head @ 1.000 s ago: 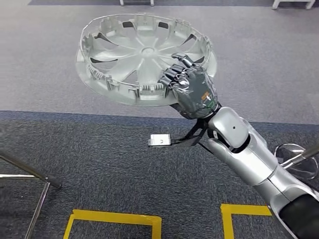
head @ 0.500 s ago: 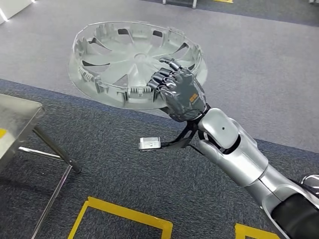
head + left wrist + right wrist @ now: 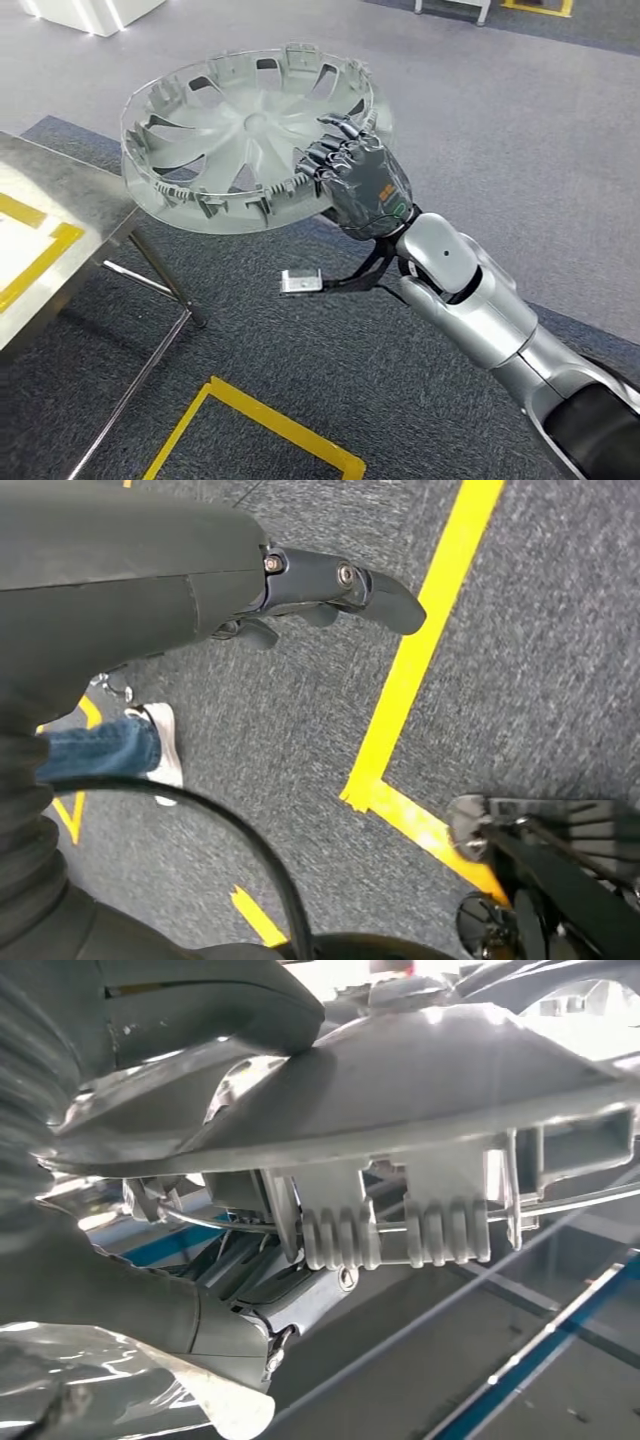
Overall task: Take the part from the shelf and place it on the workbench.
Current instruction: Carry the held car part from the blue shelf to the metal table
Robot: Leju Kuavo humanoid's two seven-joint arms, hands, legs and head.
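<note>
One right hand (image 3: 367, 186) grips unlabelled hubcap (image 3: 249, 135).

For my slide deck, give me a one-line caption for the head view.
Right robot hand carries a silver wheel cover by its rim toward the metal workbench.

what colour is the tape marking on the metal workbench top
Yellow, on the steel workbench; the tape shows best in the head view.

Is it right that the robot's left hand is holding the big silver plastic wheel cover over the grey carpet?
Not quite. The right hand holds the big silver plastic wheel cover by its rim over the grey carpet, as the head view shows. The left hand hangs with nothing in it.
</note>
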